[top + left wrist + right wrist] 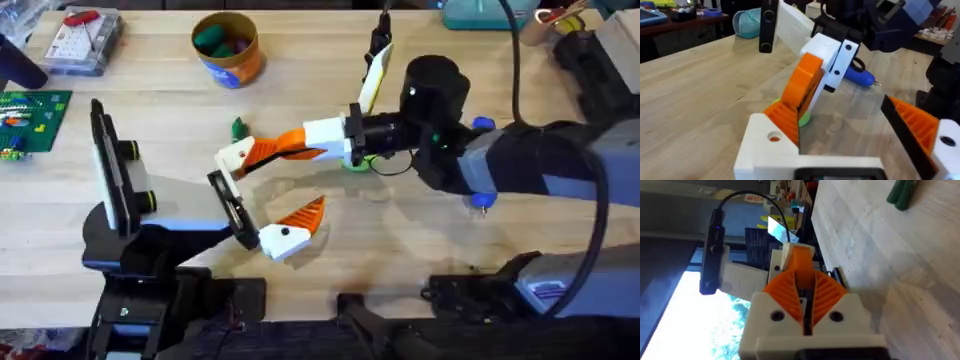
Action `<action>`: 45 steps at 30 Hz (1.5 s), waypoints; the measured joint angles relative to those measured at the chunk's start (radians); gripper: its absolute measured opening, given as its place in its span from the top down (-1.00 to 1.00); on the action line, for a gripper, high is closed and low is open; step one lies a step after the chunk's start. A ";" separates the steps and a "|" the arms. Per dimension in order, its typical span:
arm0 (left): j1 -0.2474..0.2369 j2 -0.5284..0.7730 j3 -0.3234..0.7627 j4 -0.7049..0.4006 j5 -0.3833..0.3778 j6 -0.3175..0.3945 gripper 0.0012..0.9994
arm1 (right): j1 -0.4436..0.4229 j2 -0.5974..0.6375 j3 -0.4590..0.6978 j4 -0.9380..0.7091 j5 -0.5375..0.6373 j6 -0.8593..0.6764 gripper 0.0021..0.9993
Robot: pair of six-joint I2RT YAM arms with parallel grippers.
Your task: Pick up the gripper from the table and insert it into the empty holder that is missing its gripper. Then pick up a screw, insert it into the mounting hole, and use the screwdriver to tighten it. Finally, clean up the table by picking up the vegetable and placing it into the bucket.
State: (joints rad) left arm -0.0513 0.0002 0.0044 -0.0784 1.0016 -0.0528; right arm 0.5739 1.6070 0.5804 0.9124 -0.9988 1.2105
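Note:
My right gripper [285,148] reaches left across the table and is shut on nothing; the gripper [801,262], an orange wedge, sits in the holder [236,155]. That cream-white block [770,150] is one side of my left gripper [272,192], and orange shows inside its hole. The left gripper's other side carries a ribbed orange finger [303,216], and its jaws stand wide apart. The dark-green vegetable [238,128] lies on the table just behind the holder. At the back stands the bucket [227,47]. The blue screwdriver [860,77] lies under the right arm.
A bright-green disc [355,163] lies beneath the right wrist. A clear parts box [85,40] and a green board [30,115] sit at the far left. A black upright panel [110,170] stands near the left arm. The bucket holds green items.

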 joint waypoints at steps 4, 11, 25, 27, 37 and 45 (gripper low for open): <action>-0.002 0.000 0.000 0.010 0.019 0.002 -0.98 | 0.009 0.000 -0.001 -0.006 0.010 0.002 0.19; -0.003 0.000 0.000 0.012 0.051 0.005 -0.98 | 0.015 0.001 -0.003 -0.008 0.020 -0.001 -0.98; -0.003 0.000 0.000 0.012 0.053 0.005 -0.98 | -0.023 0.000 -0.003 -0.017 0.026 -0.009 -0.98; -0.003 0.000 0.000 0.012 0.054 0.005 -0.98 | -0.047 0.000 -0.003 -0.051 0.027 -0.027 -0.98; -0.003 0.000 0.000 0.012 0.054 0.005 -0.98 | -0.212 -0.136 0.078 -0.687 0.077 -0.347 -0.98; -0.003 0.000 0.000 0.012 0.054 0.005 -0.98 | -0.329 -0.267 0.357 -1.336 0.223 -0.733 -0.98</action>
State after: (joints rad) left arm -0.0547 0.0002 0.0048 -0.0662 1.0555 -0.0483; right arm 0.2453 1.3395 0.9371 -0.4234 -0.7761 0.4780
